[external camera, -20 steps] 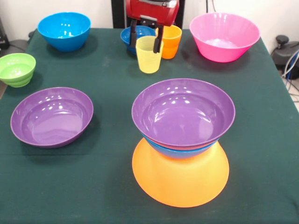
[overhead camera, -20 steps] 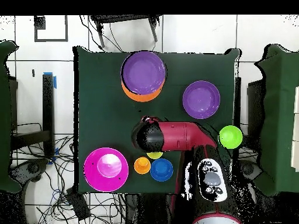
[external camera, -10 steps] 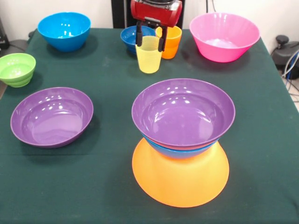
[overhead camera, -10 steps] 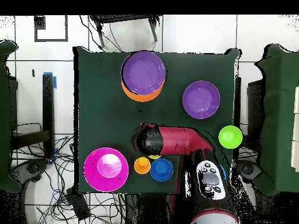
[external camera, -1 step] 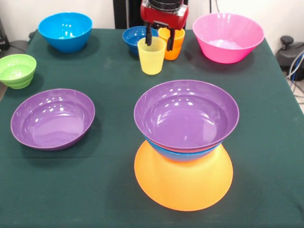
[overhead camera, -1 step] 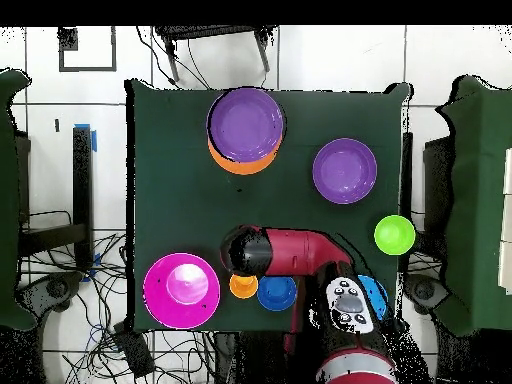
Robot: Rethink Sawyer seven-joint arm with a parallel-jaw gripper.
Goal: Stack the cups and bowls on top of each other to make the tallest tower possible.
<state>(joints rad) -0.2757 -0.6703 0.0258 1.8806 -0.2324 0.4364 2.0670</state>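
Over the yellow cup (external camera, -1 step: 151, 55) | tool (external camera, -1 step: 159, 40) open, holding nothing, fingers straddling its right rim

A table (external camera, -1 step: 95, 190) under a dark green cloth is carrying everything. The gripper (external camera, -1 step: 159, 39) is hanging at its far edge, over the yellow cup (external camera, -1 step: 151, 55), which is standing upright right beneath the tips. The orange cup (external camera, -1 step: 174, 42) and the small dark blue bowl (external camera, -1 step: 135, 38) are sitting just beside and behind it. The large pink bowl (external camera, -1 step: 228, 37) is resting off to one side, a bright blue bowl (external camera, -1 step: 65, 31) and the green bowl (external camera, -1 step: 17, 70) well off to the other. Nearer the camera, well clear of the gripper, a purple bowl (external camera, -1 step: 52, 118) is lying open, and the upturned yellow-orange bowl (external camera, -1 step: 184, 183) is sitting rim-down on the cloth.
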